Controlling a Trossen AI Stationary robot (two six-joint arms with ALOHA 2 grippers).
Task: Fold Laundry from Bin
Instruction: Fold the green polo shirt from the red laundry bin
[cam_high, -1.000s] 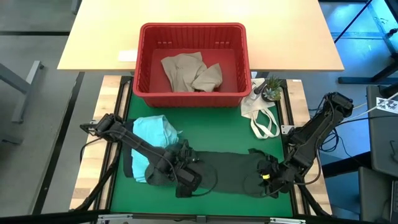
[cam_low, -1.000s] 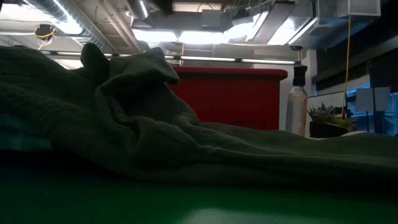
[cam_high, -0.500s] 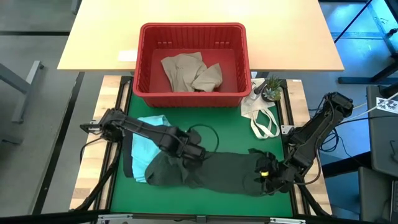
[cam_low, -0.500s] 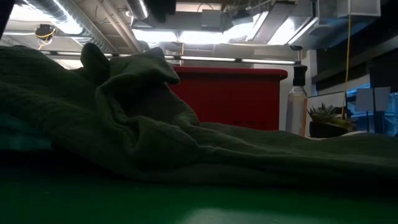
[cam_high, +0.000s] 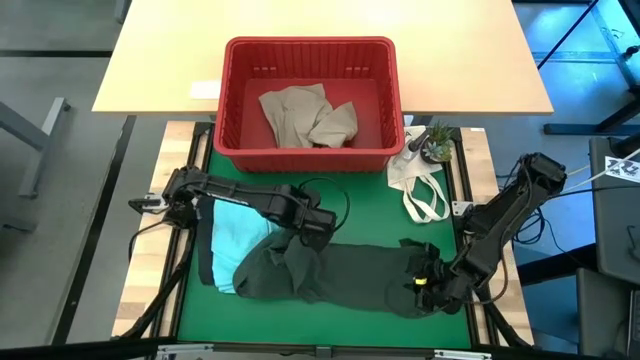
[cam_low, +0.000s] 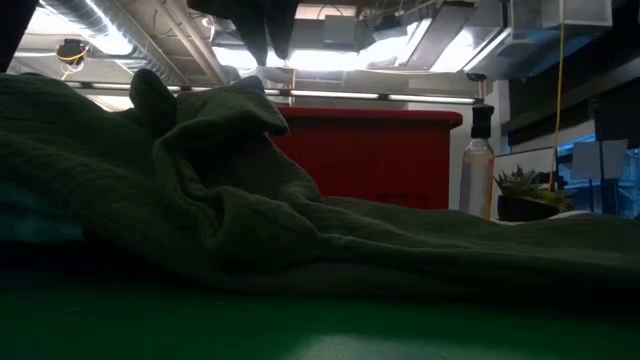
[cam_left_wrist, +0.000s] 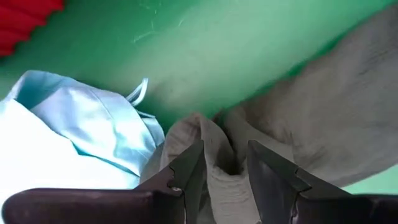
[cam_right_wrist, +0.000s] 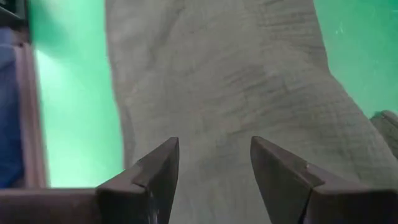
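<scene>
We see dark olive garment (cam_high: 350, 272) spread along worktop's near edge. Left gripper (cam_high: 308, 232) fingers hover part open above its raised fold near teal garment (cam_high: 237, 232). Right gripper (cam_high: 424, 284) fingers apart over garment near right corner. Beige garment (cam_high: 308, 114) inside red bin (cam_high: 310, 152) at far edge.

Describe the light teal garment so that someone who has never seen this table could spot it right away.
Start at the red bin at the far edge of the green mat. Go toward the mat's near left: the light teal garment lies there, under the left arm. It is pale; the dark olive garment overlapping it is not.
</scene>
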